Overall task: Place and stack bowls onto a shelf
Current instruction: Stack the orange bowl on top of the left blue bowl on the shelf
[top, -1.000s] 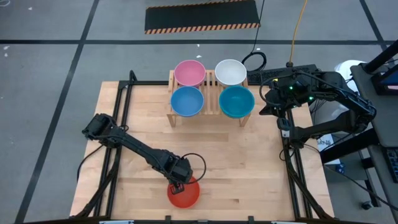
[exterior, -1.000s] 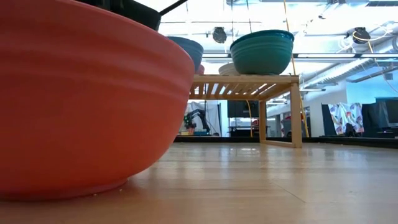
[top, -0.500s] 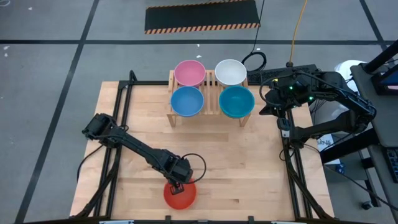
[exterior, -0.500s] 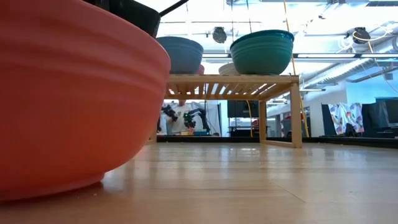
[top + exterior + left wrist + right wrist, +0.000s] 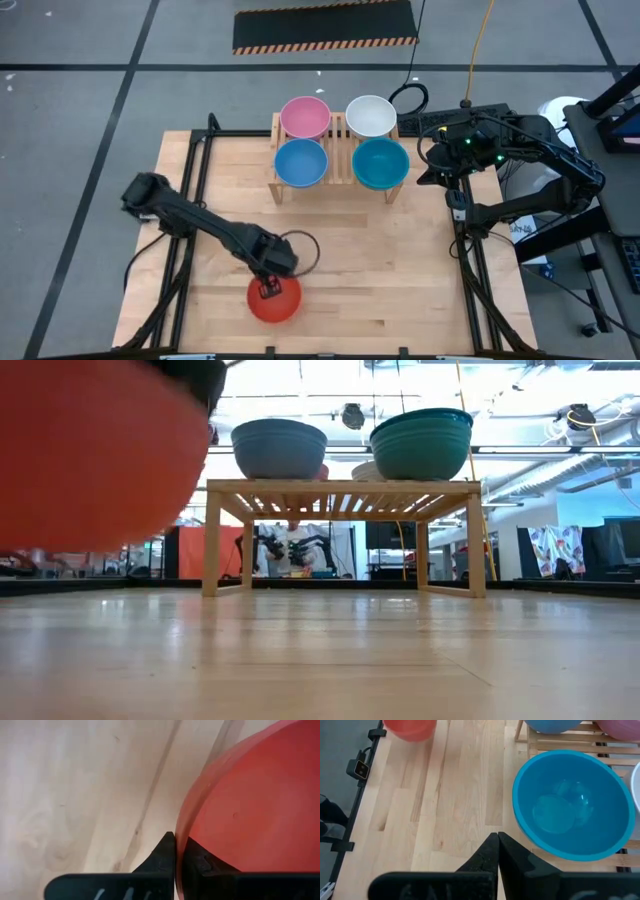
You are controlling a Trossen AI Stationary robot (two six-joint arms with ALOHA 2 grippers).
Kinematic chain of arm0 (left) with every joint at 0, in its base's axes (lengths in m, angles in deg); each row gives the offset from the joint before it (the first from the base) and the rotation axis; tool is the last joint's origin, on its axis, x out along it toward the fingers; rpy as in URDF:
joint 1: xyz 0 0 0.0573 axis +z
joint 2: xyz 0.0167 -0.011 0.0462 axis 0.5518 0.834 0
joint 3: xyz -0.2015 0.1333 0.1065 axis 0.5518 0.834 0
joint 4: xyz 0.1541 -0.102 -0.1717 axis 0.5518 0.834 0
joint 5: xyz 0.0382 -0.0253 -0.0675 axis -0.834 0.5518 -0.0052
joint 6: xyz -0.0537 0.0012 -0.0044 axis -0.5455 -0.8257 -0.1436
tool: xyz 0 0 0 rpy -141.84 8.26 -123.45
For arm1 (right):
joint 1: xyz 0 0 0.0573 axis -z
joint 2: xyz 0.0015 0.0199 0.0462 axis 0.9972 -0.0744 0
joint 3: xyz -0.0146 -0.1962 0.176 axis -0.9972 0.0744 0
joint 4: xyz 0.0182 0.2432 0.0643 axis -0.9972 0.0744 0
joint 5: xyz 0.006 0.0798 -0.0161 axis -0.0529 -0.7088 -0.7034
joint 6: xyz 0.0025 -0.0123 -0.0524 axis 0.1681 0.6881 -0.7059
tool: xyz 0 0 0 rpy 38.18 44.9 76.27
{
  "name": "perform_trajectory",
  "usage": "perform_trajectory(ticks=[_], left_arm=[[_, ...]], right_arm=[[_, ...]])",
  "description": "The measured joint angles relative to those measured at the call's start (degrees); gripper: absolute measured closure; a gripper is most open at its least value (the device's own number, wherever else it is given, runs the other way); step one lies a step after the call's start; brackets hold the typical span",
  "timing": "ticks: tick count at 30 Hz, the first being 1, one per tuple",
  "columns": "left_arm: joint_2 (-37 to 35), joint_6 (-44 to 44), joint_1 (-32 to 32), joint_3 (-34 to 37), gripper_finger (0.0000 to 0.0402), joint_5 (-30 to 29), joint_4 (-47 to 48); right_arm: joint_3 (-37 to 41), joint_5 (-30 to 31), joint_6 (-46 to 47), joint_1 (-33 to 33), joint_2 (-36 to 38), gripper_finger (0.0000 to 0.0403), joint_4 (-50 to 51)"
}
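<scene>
A light-wood table [image 5: 400,270] stands on a grey floor marked with dark lines, a black-and-yellow striped mat [image 5: 325,28] lying beyond its far edge. In the low view the room behind shows ceiling lights, pipes and dark equipment.

At the left, the left arm reaches across the table toward its near edge. The left gripper [image 5: 270,289] is closed on the rim of the red bowl [image 5: 275,300]; the left wrist view shows its two dark fingers [image 5: 162,857] pinching the bowl's wall [image 5: 250,810], one outside and one inside. In the low view the red bowl [image 5: 90,450] fills the upper left and hangs clear of the tabletop, with the room visible beneath it.

Toward the middle, at the far side of the table, stands the shelf [image 5: 340,165], a slatted rack on short legs. Four bowls sit on it: pink [image 5: 305,116] at the far left, blue [image 5: 301,162] at the near left, white [image 5: 371,115] at the far right and teal [image 5: 380,163] at the near right. All four sit upright, close together.

At the right, the right arm is folded back at the table's far right corner, with the right gripper [image 5: 498,845] closed on nothing, its fingers pressed together just beside the teal bowl [image 5: 575,805].
</scene>
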Motion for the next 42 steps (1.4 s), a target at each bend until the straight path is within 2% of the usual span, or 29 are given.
perform_trajectory(ticks=[8, 11, 15, 17, 24, 31, 35, 42], left_arm=[[-15.1, -3.9, 4.5, -0.1, 0.0397, -2.3, 1.2], [-19.9, -7.9, 7.8, -0.1, 0.0397, -1.7, 4.7], [-23.5, -8.6, 11.8, -3.0, 0.0397, -1.8, 10.1], [-23.6, -7.7, 13.8, -6.5, 0.0397, -2.0, 14.0], [-22.0, -4.0, 20.2, -20.5, 0.0397, -8.2, 24.5], [-19.8, -0.2, 28.8, -30.1, 0.0397, -10.9, 29.2], [-16.7, 6.2, 34.2, -34.3, 0.0397, -10.2, 29.3], [-9.3, 15.0, 42.3, -43.6, 0.0397, -2.5, 29.2]], right_arm=[[0.0, 0.0, -0.2, 0.0, 0.0, 0.0403, 0.0], [0.0, 0.0, -0.2, 0.0, 0.0, 0.0403, 0.0], [0.0, 0.0, -0.2, 0.0, 0.0, 0.0403, 0.0], [0.0, 0.0, -0.2, 0.0, 0.0, 0.0403, 0.0], [0.0, 0.0, -0.2, 0.0, 0.0, 0.0403, 0.0], [0.0, 0.0, -0.2, 0.0, 0.0, 0.0403, 0.0], [0.0, 0.0, -1.7, 0.0, 0.0, 0.0403, -0.5], [0.0, 0.0, -2.3, 0.0, 0.0, 0.0403, -0.5]])
